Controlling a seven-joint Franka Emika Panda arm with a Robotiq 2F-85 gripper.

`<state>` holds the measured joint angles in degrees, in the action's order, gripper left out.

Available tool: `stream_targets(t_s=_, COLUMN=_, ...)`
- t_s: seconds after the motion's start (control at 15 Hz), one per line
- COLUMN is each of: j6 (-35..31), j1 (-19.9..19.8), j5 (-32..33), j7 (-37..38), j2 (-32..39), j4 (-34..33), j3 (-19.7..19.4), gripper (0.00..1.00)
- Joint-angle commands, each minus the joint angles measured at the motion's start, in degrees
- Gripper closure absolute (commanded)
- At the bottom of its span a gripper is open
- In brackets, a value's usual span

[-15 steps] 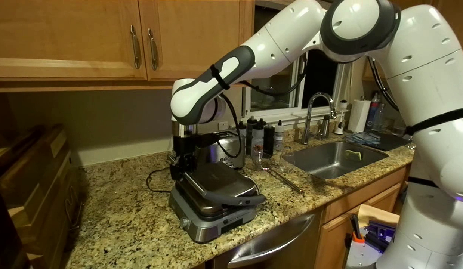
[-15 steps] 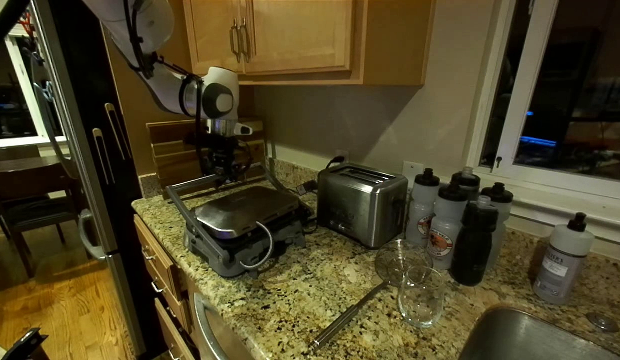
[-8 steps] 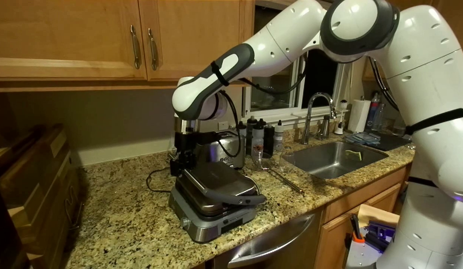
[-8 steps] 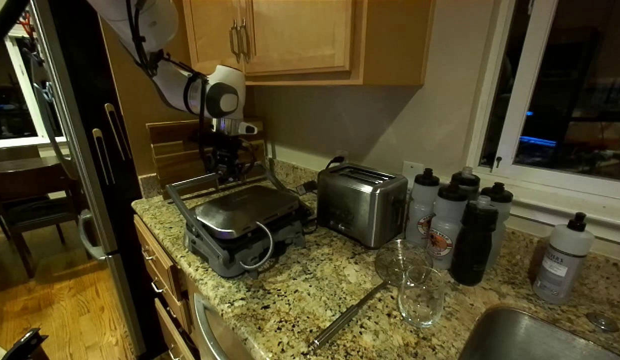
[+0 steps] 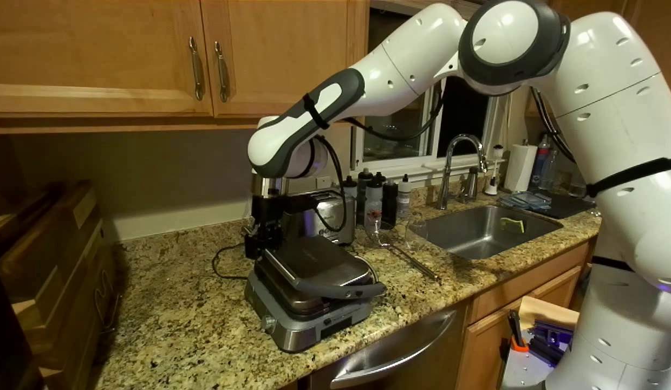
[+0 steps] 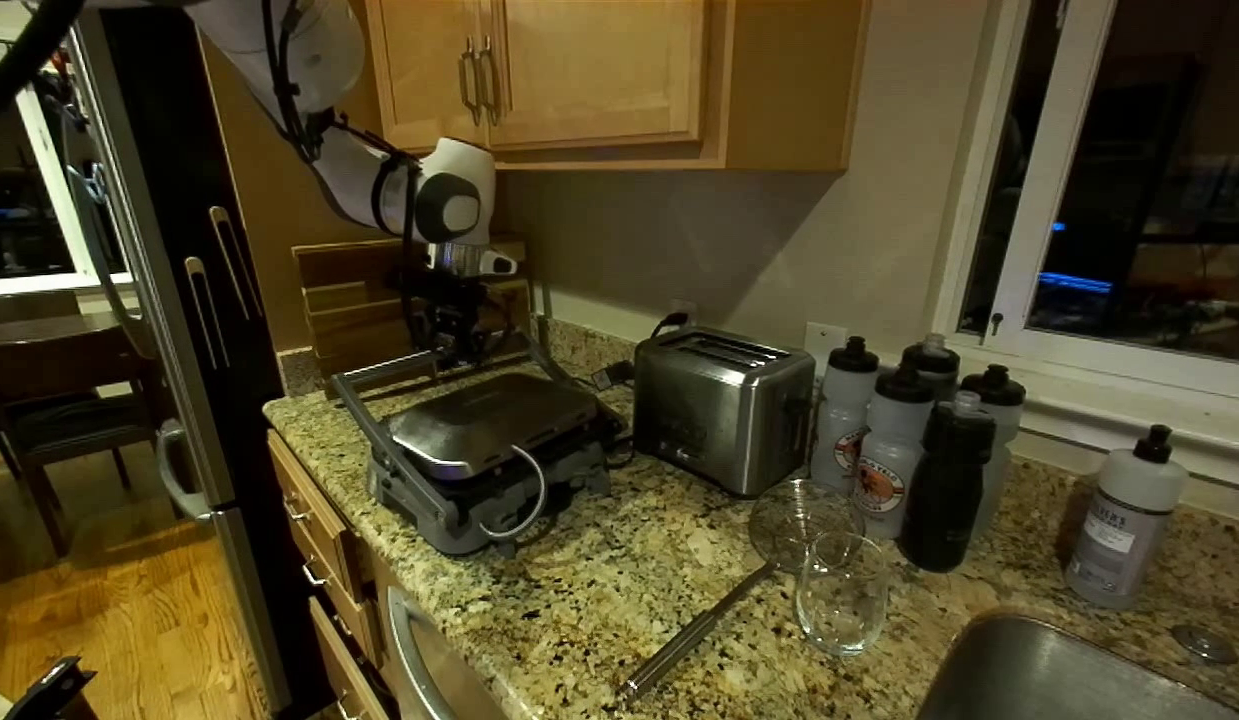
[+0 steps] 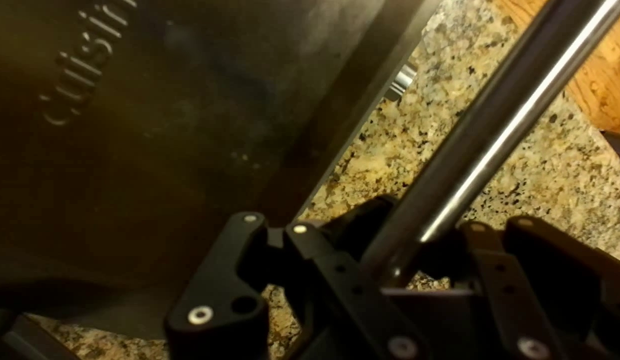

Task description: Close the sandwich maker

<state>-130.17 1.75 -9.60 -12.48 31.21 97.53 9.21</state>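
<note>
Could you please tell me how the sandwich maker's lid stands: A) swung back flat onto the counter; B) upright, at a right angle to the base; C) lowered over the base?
C: in both exterior views the lid lies over the base, its outer face turned up.

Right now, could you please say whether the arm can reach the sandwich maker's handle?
Probably yes: in the wrist view, the end effector straddles the handle, nothing visible blocking it, though whether it grips is unclear.
</note>
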Motion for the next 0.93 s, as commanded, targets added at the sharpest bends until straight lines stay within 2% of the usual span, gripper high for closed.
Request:
stream_targets(t_s=0.0, j6=-0.8, j1=-0.5, j5=-0.5, j7=-1.4, j2=2.1, j4=-3.4, j3=0.0, gripper=0.97)
stream_targets(t_s=0.33, j6=-0.5, j1=-0.8, j5=-0.1, j7=-0.9, j2=3.2, j4=-5.6, j3=-0.4, gripper=0.96)
stream_targets(t_s=0.4, j6=0.0, j1=-0.9, j5=-0.1, j7=-1.3, j2=3.2, j4=-5.8, j3=-0.3, gripper=0.72)
stream_targets(t_s=0.47, j6=0.2, j1=-0.8, j5=0.2, j7=-1.5, j2=3.0, j4=-5.6, j3=-0.4, gripper=0.71)
stream_targets(t_s=0.87, j6=2.8, j1=-0.4, j5=2.2, j7=-1.9, j2=-0.2, j4=-2.7, j3=-0.9, gripper=0.33)
